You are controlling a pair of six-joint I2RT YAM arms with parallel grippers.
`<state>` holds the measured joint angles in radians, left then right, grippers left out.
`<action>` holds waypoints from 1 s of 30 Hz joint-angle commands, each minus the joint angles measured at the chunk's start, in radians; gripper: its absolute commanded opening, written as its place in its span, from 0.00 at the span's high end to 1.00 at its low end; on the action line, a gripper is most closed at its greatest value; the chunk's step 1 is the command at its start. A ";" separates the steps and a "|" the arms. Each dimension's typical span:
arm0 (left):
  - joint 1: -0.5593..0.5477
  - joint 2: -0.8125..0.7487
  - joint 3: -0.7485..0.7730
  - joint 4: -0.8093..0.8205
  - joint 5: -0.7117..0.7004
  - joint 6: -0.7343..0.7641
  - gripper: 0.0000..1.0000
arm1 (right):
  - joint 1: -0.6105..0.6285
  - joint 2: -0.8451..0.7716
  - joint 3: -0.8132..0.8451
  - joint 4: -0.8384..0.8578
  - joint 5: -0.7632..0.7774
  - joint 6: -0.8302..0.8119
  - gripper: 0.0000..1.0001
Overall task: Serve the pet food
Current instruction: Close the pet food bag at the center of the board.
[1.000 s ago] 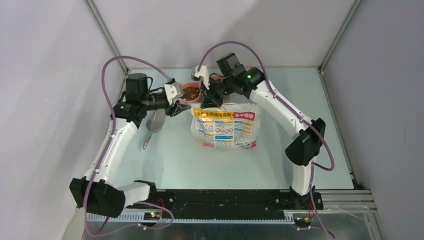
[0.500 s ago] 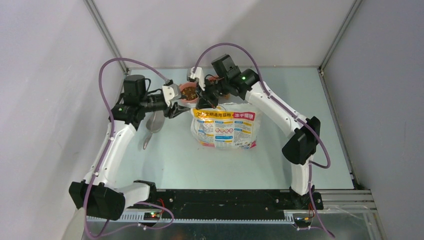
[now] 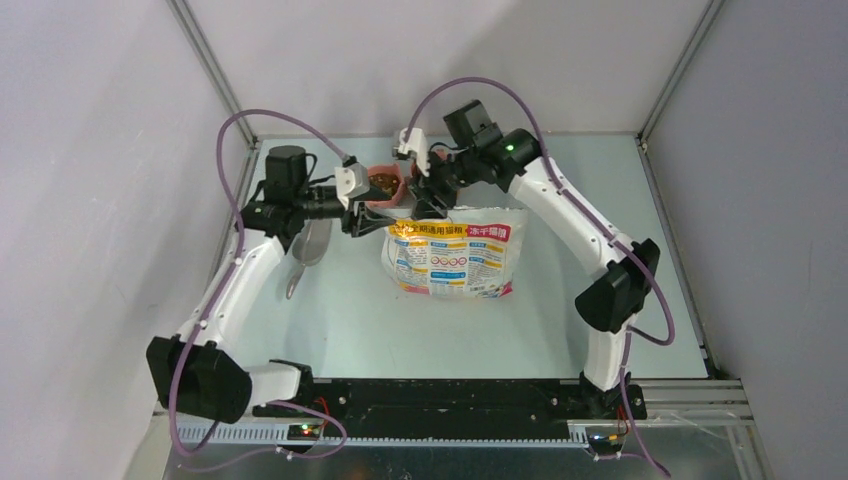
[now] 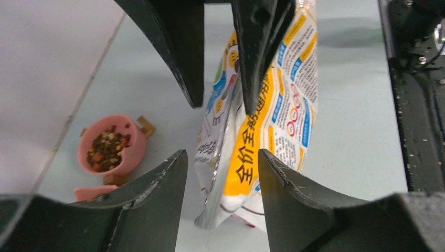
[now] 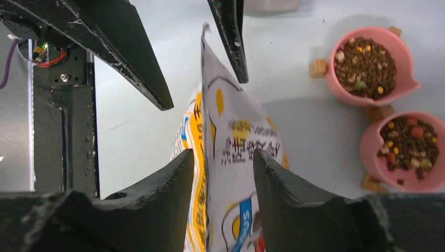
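Both claws sit at the top of the bag (image 3: 450,255), which stands upright near the middle of the table (image 3: 350,320). The right claw (image 5: 204,94) is released: its fingers are partly open, and the bag's thin top edge rises free in the gap between them, close to one fingertip. The left claw (image 4: 223,107) is unclenched too, its fingers apart on either side of the bag's upper left edge. One finger lies against or just beside the printed face, and I cannot tell whether it touches. The pet food (image 5: 366,63) fills two pink bowls (image 5: 406,88) set side by side on small wooden blocks (image 5: 317,68) at the far side of the table, just behind the bag. Its brown pellets are mixed with a few yellow, red and green bits. A grey scoop (image 3: 312,245) lies flat on the table under the left arm, to the left of the bag and apart from it, its handle pointing toward the near edge.
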<state>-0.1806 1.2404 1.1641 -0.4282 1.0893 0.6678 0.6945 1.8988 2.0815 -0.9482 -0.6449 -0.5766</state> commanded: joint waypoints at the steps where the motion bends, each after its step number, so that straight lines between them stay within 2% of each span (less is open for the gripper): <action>1: -0.050 0.053 0.063 0.032 0.051 -0.021 0.42 | -0.037 -0.079 -0.006 -0.118 -0.028 -0.086 0.52; 3: -0.065 0.079 0.085 0.011 0.056 -0.006 0.42 | -0.051 -0.082 -0.006 -0.163 -0.044 -0.115 0.55; 8: -0.094 0.146 0.128 0.010 0.069 -0.002 0.41 | -0.075 -0.090 -0.017 -0.197 -0.093 -0.151 0.56; 11: -0.120 0.185 0.137 0.081 0.074 -0.033 0.42 | -0.073 -0.075 -0.017 -0.171 -0.119 -0.137 0.58; 12: -0.125 0.205 0.130 0.111 0.081 -0.085 0.42 | -0.071 -0.070 -0.015 -0.150 -0.123 -0.121 0.59; 13: -0.133 0.215 0.129 0.143 0.088 -0.105 0.43 | -0.070 -0.059 -0.016 -0.140 -0.125 -0.113 0.61; 16: -0.142 0.238 0.135 0.108 0.125 -0.085 0.47 | -0.062 -0.048 -0.019 -0.108 -0.125 -0.084 0.67; 20: -0.143 0.236 0.117 0.083 0.127 -0.056 0.51 | -0.061 -0.059 -0.040 -0.083 -0.133 -0.080 0.80; 22: -0.143 0.241 0.113 0.089 0.125 -0.053 0.58 | -0.061 -0.064 -0.052 -0.073 -0.132 -0.079 0.87; 24: -0.143 0.247 0.112 0.088 0.121 -0.049 0.79 | -0.063 -0.065 -0.058 -0.074 -0.131 -0.080 0.92; 25: -0.143 0.250 0.112 0.083 0.115 -0.036 0.94 | -0.067 -0.066 -0.062 -0.075 -0.125 -0.081 0.93; 27: -0.143 0.253 0.114 0.056 0.091 -0.001 0.99 | -0.077 -0.075 -0.072 -0.080 -0.119 -0.085 0.95; 30: -0.136 0.261 0.141 -0.057 0.056 0.105 1.00 | -0.101 -0.096 -0.096 -0.088 -0.110 -0.092 0.98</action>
<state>-0.3183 1.4815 1.2675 -0.3798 1.1919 0.6407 0.6163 1.8473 2.0117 -1.0191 -0.7475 -0.6651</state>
